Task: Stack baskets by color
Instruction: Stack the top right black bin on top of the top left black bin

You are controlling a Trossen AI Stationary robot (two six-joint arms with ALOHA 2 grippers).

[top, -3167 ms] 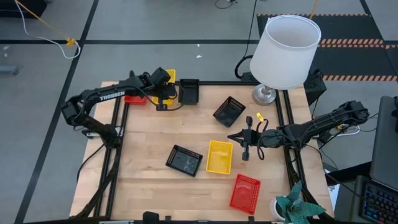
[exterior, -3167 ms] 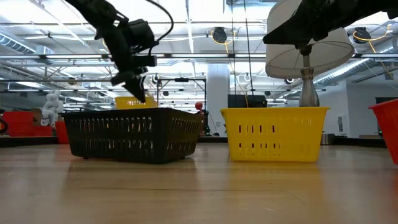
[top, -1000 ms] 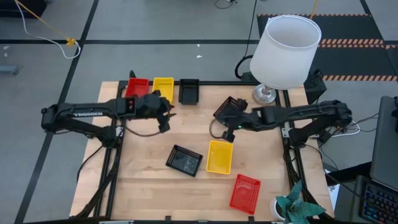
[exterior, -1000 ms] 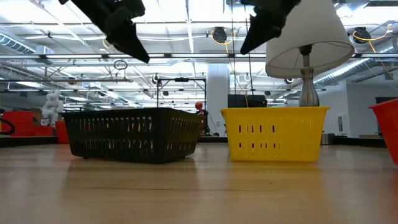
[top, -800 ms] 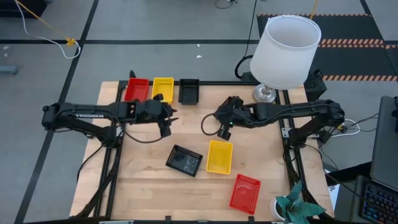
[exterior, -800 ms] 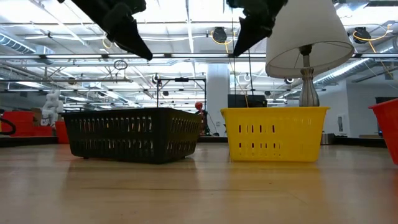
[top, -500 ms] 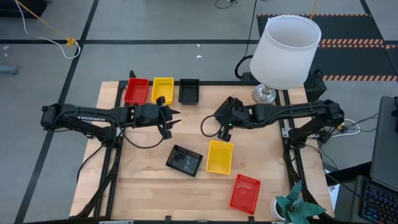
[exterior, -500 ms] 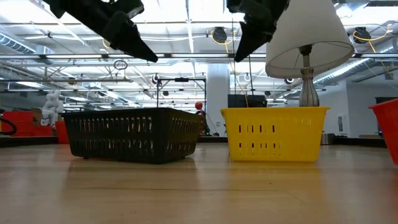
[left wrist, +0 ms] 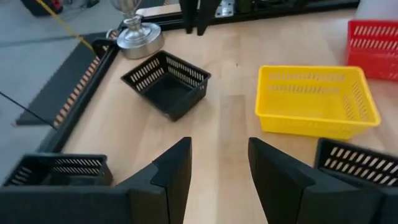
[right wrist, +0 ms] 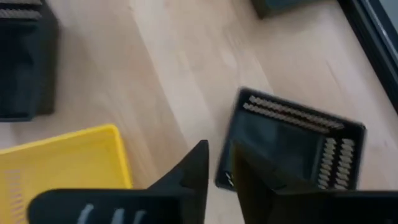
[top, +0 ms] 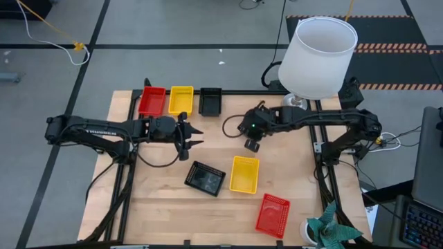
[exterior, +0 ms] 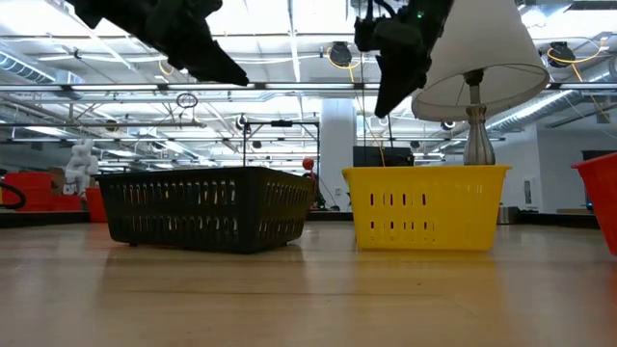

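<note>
Your left gripper (top: 197,137) hangs over the wooden table (top: 159,207) left of centre in the high view. It points toward the picture's right, its claw released partway and holding nothing. Just above it, along the table's upper left edge, three small mesh-sided plastic baskets stand in a row: a red basket (top: 152,101), a yellow basket (top: 181,99) and a black basket (top: 210,101).

Your right gripper (top: 250,146) reaches in from the right, near the table's upper middle, with its tips toward the lower edge of the frame. In the right wrist view its claw (right wrist: 219,152) shows only a narrow slit with bare wood behind it, so it is slightly released and grasps nothing. Just past it sits another black mesh basket (right wrist: 292,146), upright on the wood and apart from the claw. The high view hides this basket under the arm. The left wrist view places it (left wrist: 166,83) near the metal base of the large white lampshade (top: 318,55).

Lower in the high view lie three more baskets. A tilted black one (top: 205,178) lies just beside a yellow one (top: 243,173). A red one (top: 272,214) lies near the lower right corner.
</note>
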